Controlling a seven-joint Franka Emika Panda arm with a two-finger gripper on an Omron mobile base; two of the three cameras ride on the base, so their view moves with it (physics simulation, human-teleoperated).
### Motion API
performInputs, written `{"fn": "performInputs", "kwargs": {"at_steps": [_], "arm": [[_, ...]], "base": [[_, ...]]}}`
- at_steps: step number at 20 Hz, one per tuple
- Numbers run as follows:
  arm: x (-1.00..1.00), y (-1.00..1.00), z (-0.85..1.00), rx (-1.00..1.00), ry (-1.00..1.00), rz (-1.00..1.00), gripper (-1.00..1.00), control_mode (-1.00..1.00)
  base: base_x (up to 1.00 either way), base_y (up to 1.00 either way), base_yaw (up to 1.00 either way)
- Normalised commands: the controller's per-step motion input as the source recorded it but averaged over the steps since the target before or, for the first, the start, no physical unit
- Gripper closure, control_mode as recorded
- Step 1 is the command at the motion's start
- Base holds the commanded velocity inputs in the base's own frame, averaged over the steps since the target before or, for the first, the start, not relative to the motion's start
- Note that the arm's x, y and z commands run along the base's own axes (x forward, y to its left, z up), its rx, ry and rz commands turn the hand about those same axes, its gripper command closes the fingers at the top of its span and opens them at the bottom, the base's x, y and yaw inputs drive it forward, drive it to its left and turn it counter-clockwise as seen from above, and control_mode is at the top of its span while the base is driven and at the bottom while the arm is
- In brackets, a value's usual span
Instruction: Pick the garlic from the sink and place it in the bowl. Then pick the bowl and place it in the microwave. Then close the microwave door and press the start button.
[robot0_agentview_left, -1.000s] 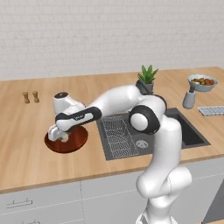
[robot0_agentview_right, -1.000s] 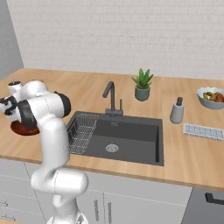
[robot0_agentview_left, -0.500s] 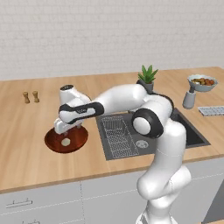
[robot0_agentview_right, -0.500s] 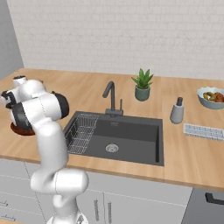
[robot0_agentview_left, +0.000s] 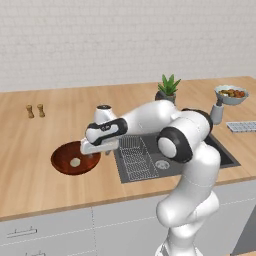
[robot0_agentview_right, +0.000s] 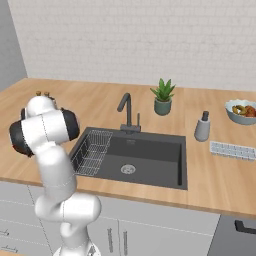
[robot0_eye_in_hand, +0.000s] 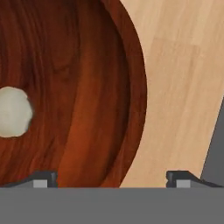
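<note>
One garlic (robot0_eye_in_hand: 14, 112) in bowl (robot0_eye_in_hand: 100, 87), half cropped, claw (robot0_eye_in_hand: 111, 178) tips barely visible

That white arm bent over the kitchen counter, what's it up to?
It is moving food around a kitchen. The garlic now lies inside the wooden bowl on the counter, left of the sink. The arm's hand hangs over the bowl's right rim, fingers apart and holding nothing, so the garlic has been let go. The bowl itself has not been picked up yet.
</note>
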Motion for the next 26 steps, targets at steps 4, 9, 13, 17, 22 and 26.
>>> {"fn": "performInputs", "kwargs": {"at_steps": [4,9,13,17,22,26], "arm": [[0.61,0.53,-0.35,0.00,0.04,-0.25,-1.00,-1.00],[0.36,0.25,-0.19,0.00,0.00,-0.20,1.00,-1.00],[0.00,0.00,-0.20,0.00,0.07,-0.05,1.00,-1.00],[-0.09,-0.14,0.00,0.04,0.03,0.00,1.00,-1.00],[-0.28,-0.61,0.83,0.07,-0.09,0.07,1.00,-1.00],[-0.55,-0.74,1.00,0.05,-0.15,0.09,1.00,-1.00]], "base": [[0.00,0.00,0.00],[0.00,0.00,0.00],[0.00,0.00,0.00],[0.00,0.00,0.00],[0.00,0.00,0.00],[0.00,0.00,0.00]]}}
